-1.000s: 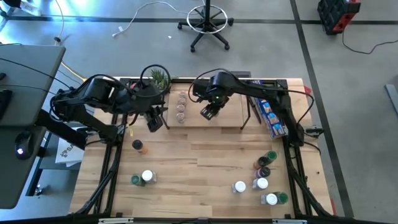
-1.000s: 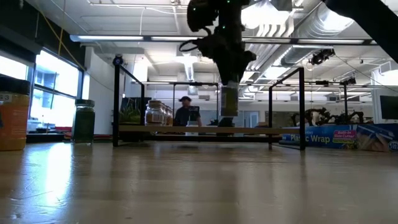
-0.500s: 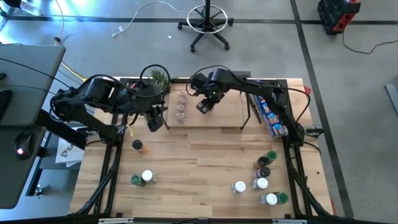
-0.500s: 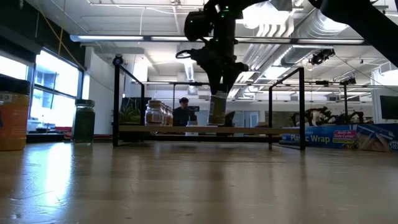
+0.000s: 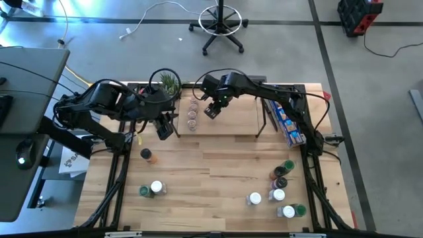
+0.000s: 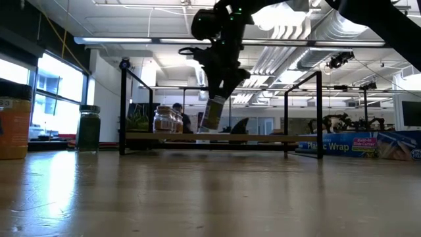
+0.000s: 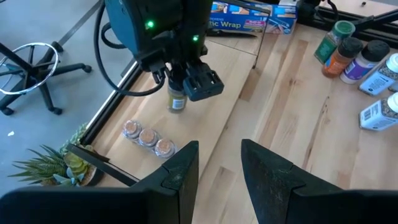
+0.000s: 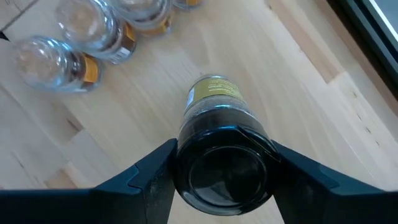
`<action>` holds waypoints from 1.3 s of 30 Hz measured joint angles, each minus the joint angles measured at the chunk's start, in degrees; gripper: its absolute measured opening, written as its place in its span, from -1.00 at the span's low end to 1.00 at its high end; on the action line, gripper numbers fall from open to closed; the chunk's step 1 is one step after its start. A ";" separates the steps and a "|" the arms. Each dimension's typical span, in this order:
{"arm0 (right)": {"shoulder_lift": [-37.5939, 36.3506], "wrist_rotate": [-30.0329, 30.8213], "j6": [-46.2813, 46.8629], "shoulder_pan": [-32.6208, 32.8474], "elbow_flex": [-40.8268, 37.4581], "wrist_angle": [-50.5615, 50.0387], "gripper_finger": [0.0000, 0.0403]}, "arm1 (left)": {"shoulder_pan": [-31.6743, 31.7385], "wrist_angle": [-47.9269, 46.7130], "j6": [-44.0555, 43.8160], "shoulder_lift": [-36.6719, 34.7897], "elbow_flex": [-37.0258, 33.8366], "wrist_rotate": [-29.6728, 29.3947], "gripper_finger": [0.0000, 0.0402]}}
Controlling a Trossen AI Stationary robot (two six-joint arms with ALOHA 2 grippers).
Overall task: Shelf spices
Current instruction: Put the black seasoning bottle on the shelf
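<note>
A low light-wood shelf (image 5: 234, 124) on black legs stands at the table's far side. Four clear-lidded spice jars (image 5: 192, 112) stand in a row on its left part. My right gripper (image 5: 213, 109) hangs over the shelf just right of that row, shut on a black-lidded spice jar (image 7: 176, 99) with a yellow label. My left gripper (image 7: 217, 168) waits above the shelf's left end, open, with nothing between its fingers. More spice jars lie and stand on the table nearer the front. My right gripper pinches the jar's black lid (image 8: 186, 155) between its two fingers (image 8: 149, 177), one on each side. The fingers come from above, slanting down. The jar (image 6: 212, 113) hangs tilted below them, its base close over the shelf board; whether it touches the board I cannot tell.
An orange-filled jar (image 5: 148, 156) and two jars (image 5: 152, 189) are at the table's left front; several more (image 5: 281, 182) are at the right front. A blue wrap box (image 5: 289, 122) lies by the shelf's right end and a potted plant (image 5: 168, 84) behind its left end.
My right gripper has carried the black-lidded jar over the shelf toward the table's left and a little toward the far edge, nearer the row of four jars. The jar has gone from upright to tilted and sits slightly lower.
</note>
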 joint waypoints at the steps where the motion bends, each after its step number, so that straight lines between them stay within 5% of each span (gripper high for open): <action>1: 0.00 -0.03 -0.06 0.00 0.00 0.41 0.09 | 0.00 0.00 0.00 0.00 0.00 0.00 -0.43; 39: -1.26 2.62 0.39 0.58 0.00 9.52 0.27 | 0.02 -0.04 -0.52 0.02 0.00 -0.72 -0.43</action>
